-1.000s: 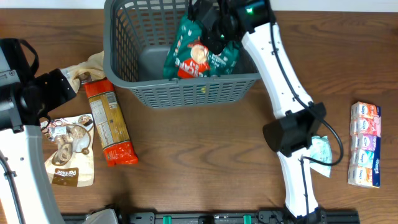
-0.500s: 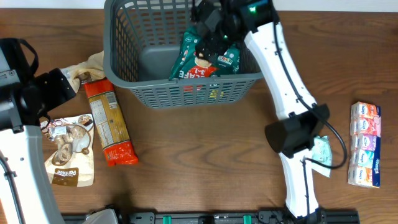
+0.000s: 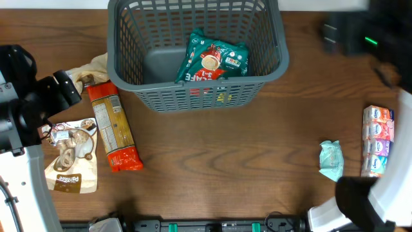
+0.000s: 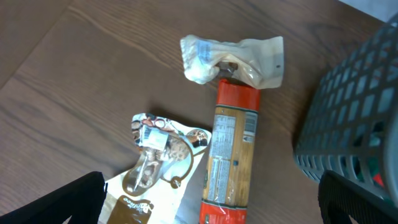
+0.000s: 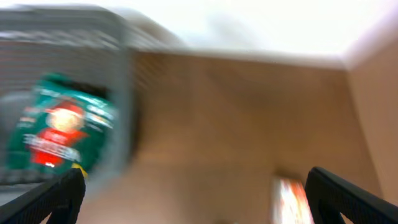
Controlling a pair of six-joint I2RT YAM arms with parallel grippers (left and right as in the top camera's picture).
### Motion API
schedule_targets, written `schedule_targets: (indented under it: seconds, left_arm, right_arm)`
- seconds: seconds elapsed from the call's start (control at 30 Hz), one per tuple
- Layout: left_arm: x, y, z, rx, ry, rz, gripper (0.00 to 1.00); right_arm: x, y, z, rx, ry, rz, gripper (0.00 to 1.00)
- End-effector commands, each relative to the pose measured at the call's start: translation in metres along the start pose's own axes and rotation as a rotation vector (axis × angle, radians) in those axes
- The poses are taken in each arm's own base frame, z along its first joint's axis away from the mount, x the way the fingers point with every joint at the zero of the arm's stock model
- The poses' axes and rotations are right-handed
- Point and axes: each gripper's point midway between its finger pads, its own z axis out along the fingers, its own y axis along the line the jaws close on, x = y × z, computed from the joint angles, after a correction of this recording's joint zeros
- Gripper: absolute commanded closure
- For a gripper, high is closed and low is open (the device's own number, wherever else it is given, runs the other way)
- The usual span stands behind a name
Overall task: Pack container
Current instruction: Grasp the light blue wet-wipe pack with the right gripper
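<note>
Brown surface [image 3: 225, 167]: orange pack [image 3: 114, 132] left of container [image 3: 193, 96], long axis near-far, nearest left fingers [image 4: 68, 199], spread and empty; right fingers [image 5: 43, 199] spread too.

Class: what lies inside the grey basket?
One green packet lies in the basket, against its near wall. The floor beneath the packet is covered, so anything under it cannot be seen.
</note>
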Motion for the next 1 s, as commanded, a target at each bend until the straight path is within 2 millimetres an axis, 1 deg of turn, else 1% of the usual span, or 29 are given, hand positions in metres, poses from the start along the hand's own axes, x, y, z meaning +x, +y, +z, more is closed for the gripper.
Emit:
schedule_targets:
  seconds: [0.0, 0.1, 0.2, 0.27, 0.33, 0.37, 0.43, 0.5, 0.57, 0.67, 0.83, 0.9, 0.97]
  left_arm:
    - [-0.004, -0.012, -0.009, 0.047, -0.029, 0.054, 0.01]
    - [-0.004, -0.025, -0.016, 0.08, -0.053, 0.122, 0.01]
    - [0.001, -0.039, -0.023, 0.112, -0.062, 0.179, 0.01]
    - [0.006, -0.046, -0.028, 0.133, -0.063, 0.221, 0.01]
    - [0.012, -0.053, -0.034, 0.153, -0.066, 0.244, 0.01]
    - [0.018, -0.055, -0.036, 0.163, -0.065, 0.257, 0.01]
    - [0.03, -0.057, -0.039, 0.177, -0.068, 0.274, 0.01]
    - [0.041, -0.056, -0.039, 0.187, -0.089, 0.282, 0.01]
    - [0.055, -0.052, -0.038, 0.196, -0.119, 0.28, 0.01]
    - [0.074, -0.047, -0.032, 0.204, -0.156, 0.275, 0.01]
    - [0.11, -0.037, -0.014, 0.194, -0.115, 0.279, 0.01]
    - [0.117, -0.036, -0.009, 0.19, -0.089, 0.275, 0.01]
    - [0.118, -0.036, -0.006, 0.187, -0.076, 0.276, 0.01]
  right_arm:
    - [0.019, -0.041, -0.003, 0.111, 0.058, 0.178, 0.01]
    - [0.03, -0.05, -0.029, 0.11, 0.025, 0.211, 0.01]
    - [0.052, -0.049, -0.05, 0.116, 0.033, 0.222, 0.01]
    - [0.075, -0.042, -0.054, 0.099, 0.074, 0.224, 0.01]
    - [0.111, -0.036, -0.052, 0.093, 0.155, 0.231, 0.01]
    - [0.124, -0.035, -0.049, 0.092, 0.186, 0.237, 0.01]
    - [0.16, -0.03, -0.037, 0.09, 0.265, 0.25, 0.01]
    - [0.184, -0.027, -0.024, 0.09, 0.303, 0.26, 0.01]
    - [0.205, -0.027, -0.007, 0.097, 0.314, 0.259, 0.01]
    - [0.226, -0.031, 0.02, 0.125, 0.305, 0.253, 0.01]
    - [0.254, -0.031, 0.078, 0.118, 0.318, 0.218, 0.01]
    - [0.266, -0.031, 0.1, 0.116, 0.339, 0.208, 0.01]
    - [0.278, -0.031, 0.119, 0.118, 0.368, 0.208, 0.01]
